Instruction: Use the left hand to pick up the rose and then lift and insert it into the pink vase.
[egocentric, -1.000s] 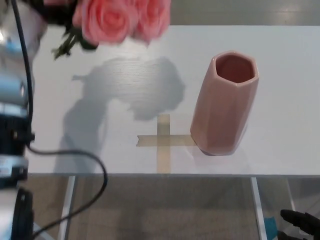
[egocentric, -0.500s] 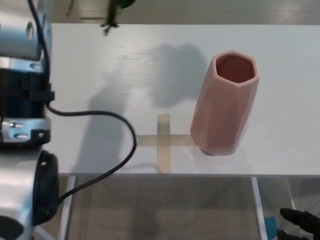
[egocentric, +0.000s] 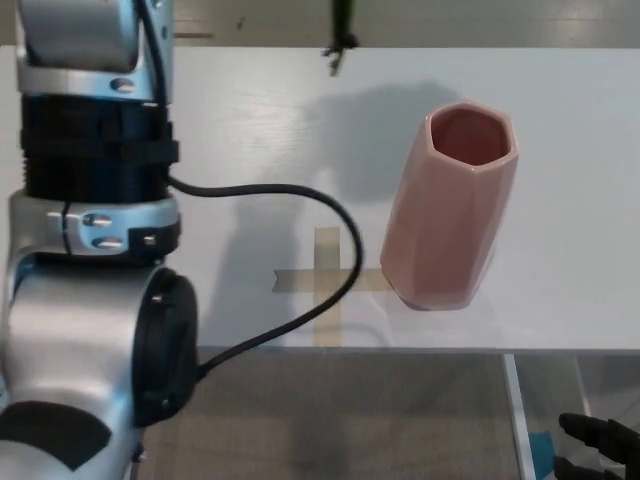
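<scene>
The pink faceted vase (egocentric: 455, 205) stands upright on the white table (egocentric: 560, 290), its mouth open and empty. Only the dark green stem tip of the rose (egocentric: 341, 35) shows, hanging at the picture's top edge, up and to the left of the vase's mouth; the blooms are out of view. My left arm (egocentric: 95, 200) fills the left side and rises out of the top of the picture, so its hand is hidden. My right hand (egocentric: 603, 445) hangs open at the bottom right, below the table's front edge, holding nothing.
A cross of tan tape (egocentric: 327, 283) marks the table just left of the vase's foot. A black cable (egocentric: 330, 290) loops from my left arm over the tape. The table's front edge (egocentric: 400, 349) runs across the lower picture, with floor below.
My left arm has risen and swung right. The pink blooms have gone out of the top of the picture; the stem tip has moved right, closer to the vase. Vase and right hand unmoved.
</scene>
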